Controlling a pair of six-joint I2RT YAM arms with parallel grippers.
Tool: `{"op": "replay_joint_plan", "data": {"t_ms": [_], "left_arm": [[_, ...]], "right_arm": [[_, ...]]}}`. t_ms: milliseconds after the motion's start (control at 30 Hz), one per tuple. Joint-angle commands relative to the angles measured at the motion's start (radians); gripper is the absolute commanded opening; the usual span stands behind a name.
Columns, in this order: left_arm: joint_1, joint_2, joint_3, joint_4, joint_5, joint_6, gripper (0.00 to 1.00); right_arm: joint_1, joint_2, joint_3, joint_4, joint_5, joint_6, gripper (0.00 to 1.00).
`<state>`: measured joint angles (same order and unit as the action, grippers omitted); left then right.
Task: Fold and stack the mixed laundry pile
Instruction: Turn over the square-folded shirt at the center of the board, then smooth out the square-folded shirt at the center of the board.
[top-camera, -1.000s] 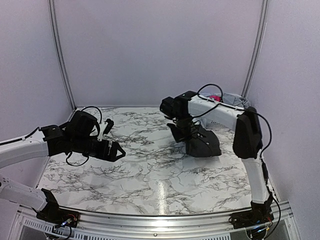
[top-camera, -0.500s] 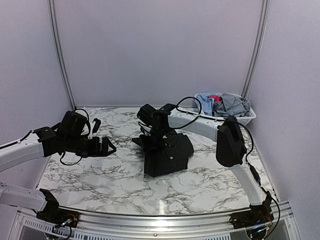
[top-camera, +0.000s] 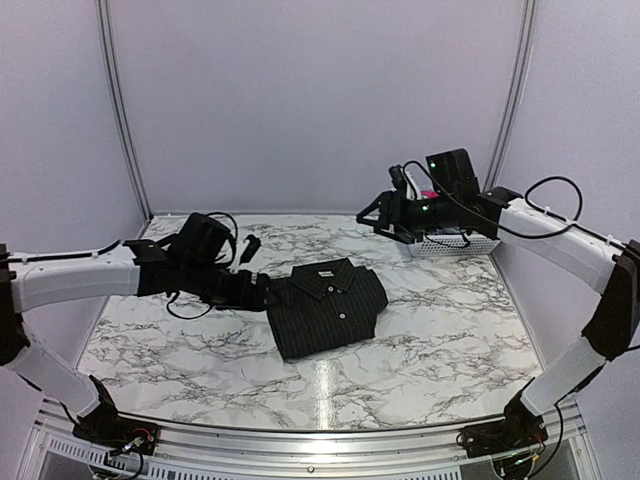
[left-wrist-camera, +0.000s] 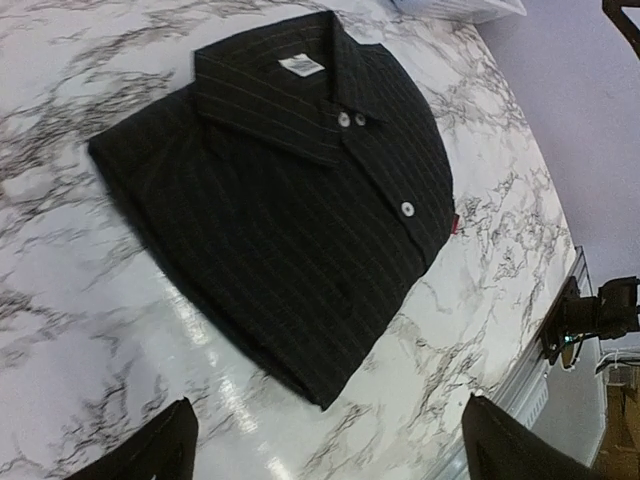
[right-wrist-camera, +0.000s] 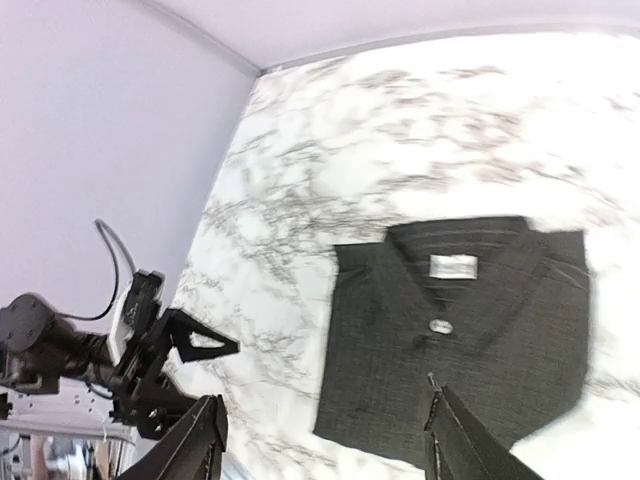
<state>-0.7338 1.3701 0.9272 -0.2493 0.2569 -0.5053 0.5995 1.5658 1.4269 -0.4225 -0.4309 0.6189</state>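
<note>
The black pinstriped shirt (top-camera: 328, 305) lies folded flat on the marble table, collar and buttons up (left-wrist-camera: 290, 180) (right-wrist-camera: 460, 330). My left gripper (top-camera: 264, 292) stands open at the shirt's left edge; in its wrist view (left-wrist-camera: 330, 452) the fingertips straddle the shirt's near corner with nothing between them. My right gripper (top-camera: 373, 217) hangs open and empty above the table's back right, well clear of the shirt (right-wrist-camera: 330, 445). The rest of the laundry pile is mostly hidden behind the right arm; only a pink scrap (top-camera: 437, 197) shows.
The white lattice basket (top-camera: 452, 243) stands at the back right corner, partly behind the right arm, and its rim (left-wrist-camera: 460, 8) shows in the left wrist view. Purple walls close in the table on three sides. The left gripper (right-wrist-camera: 170, 345) shows in the right wrist view.
The right gripper opened, let go of the shirt, and swung up and right toward the basket. The left arm moved right to the shirt's left edge. The shirt now lies squarer.
</note>
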Motion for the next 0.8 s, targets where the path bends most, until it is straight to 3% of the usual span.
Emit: {"op": "replay_joint_plan", "data": {"t_ms": [0, 133, 367, 433, 600, 700, 767], "left_arm": [[-0.125, 0.203, 0.187, 0.058, 0.006, 0.033, 0.88], [-0.226, 0.422, 0.402, -0.012, -0.092, 0.075, 0.78], [-0.339, 0.762, 0.827, -0.245, -0.248, 0.169, 0.75], [-0.359, 0.835, 0.934, -0.293, -0.313, 0.164, 0.78], [-0.369, 0.977, 1.1, -0.337, -0.416, 0.111, 0.92], [-0.369, 1.057, 1.171, -0.36, -0.479, 0.115, 0.89], [-0.369, 1.106, 1.205, -0.377, -0.496, 0.134, 0.82]], "right_arm": [[-0.125, -0.089, -0.216, 0.083, -0.067, 0.004, 0.62], [-0.229, -0.17, -0.33, 0.055, -0.103, -0.042, 0.62], [-0.359, -0.228, -0.434, 0.011, -0.163, -0.12, 0.61], [-0.38, -0.239, -0.452, 0.0, -0.171, -0.137, 0.62], [-0.424, -0.264, -0.498, -0.003, -0.203, -0.172, 0.62], [-0.436, -0.266, -0.517, -0.006, -0.22, -0.185, 0.61], [-0.44, -0.259, -0.521, -0.004, -0.218, -0.198, 0.61]]}}
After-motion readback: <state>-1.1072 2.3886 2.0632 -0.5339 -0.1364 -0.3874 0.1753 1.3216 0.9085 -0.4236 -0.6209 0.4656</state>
